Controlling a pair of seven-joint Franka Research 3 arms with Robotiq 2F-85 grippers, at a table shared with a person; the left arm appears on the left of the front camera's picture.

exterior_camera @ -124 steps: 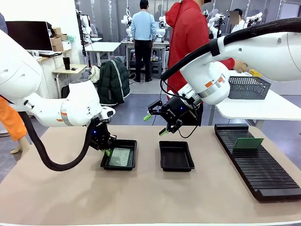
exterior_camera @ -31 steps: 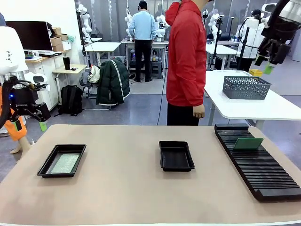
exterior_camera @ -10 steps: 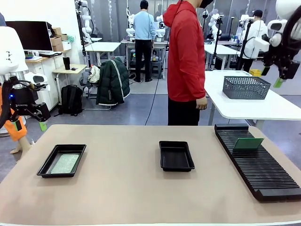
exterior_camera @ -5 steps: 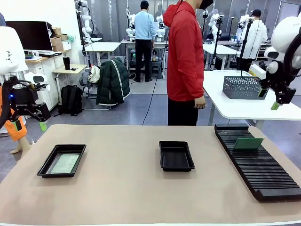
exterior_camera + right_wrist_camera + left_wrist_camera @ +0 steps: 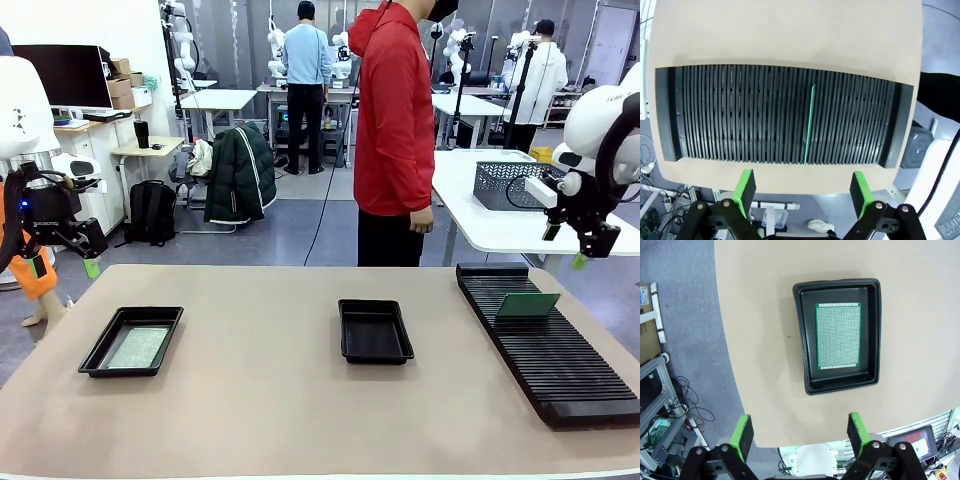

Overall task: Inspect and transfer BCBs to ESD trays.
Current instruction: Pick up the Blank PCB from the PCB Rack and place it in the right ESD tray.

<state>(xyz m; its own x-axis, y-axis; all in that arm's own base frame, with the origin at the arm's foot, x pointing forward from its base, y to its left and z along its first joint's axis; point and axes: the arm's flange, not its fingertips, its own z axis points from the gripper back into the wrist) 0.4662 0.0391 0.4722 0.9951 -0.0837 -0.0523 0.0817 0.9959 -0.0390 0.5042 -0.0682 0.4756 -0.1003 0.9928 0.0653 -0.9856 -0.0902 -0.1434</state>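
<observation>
- My left gripper (image 5: 65,266) hangs released, pads spread wide, off the left edge of the table (image 5: 280,410), at about 10 o'clock from the left tray (image 5: 150,312).
- In my left wrist view, the left tray sits at 12 o'clock beyond my open fingers (image 5: 744,437), with the flat board (image 5: 838,336) lying inside it.
- The middle tray (image 5: 375,331) sits at table centre, at 3 o'clock from the left tray and well apart.
- My right gripper (image 5: 563,247) is released too, in the air at 1 o'clock from the upright board (image 5: 528,305).
- The upright board stands on edge in a slot of the rack (image 5: 560,370); my right wrist view shows it edge-on at 12 o'clock.
</observation>
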